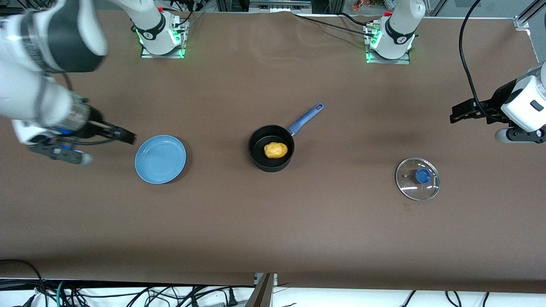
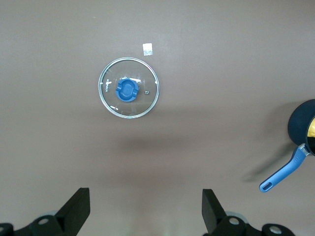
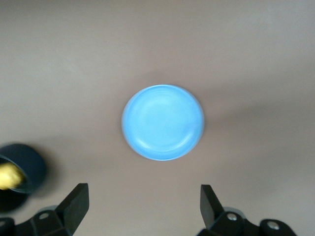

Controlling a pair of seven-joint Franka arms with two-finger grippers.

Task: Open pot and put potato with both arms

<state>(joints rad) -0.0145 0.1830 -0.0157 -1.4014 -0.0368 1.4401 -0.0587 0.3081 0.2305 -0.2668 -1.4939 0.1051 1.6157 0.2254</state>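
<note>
The black pot [image 1: 271, 149] with its blue handle [image 1: 306, 117] stands open at the table's middle, and the yellow-orange potato [image 1: 275, 150] lies inside it. The pot also shows in the left wrist view [image 2: 301, 124] and in the right wrist view [image 3: 22, 168], with the potato [image 3: 9, 176] in it. My left gripper [image 1: 458, 115] is open and empty, up in the air at the left arm's end of the table. My right gripper [image 1: 123, 135] is open and empty, in the air beside the blue plate [image 1: 160, 159].
The glass lid [image 1: 417, 178] with a blue knob lies flat on the table toward the left arm's end; it also shows in the left wrist view [image 2: 129, 88]. The blue plate is bare in the right wrist view [image 3: 163, 122]. A small white tag [image 2: 147, 48] lies near the lid.
</note>
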